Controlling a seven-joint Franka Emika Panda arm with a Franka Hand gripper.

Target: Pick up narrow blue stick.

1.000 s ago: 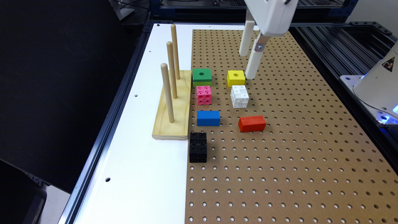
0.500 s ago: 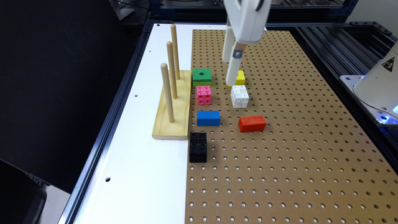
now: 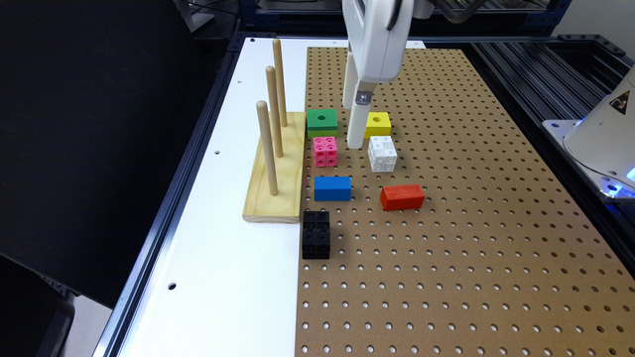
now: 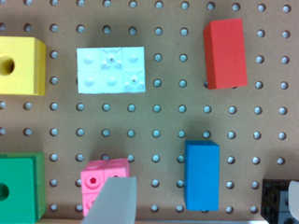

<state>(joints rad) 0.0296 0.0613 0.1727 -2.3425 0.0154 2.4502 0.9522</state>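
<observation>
step: approach | claw [image 3: 358, 141] spread wide, empty, hovering between pink cube [image 3: 325, 151] and white cube [image 3: 382, 153] | blue stick [image 3: 332, 188] untouched, nearer | next: shift nearer, centre, descend

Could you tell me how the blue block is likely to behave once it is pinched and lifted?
The blue block looks solid with straight edges, so it should stay rigid. Its smooth, plain faces might slip under a light squeeze. Lying flat on the pegboard, it seems unlikely to roll or tip.
</observation>
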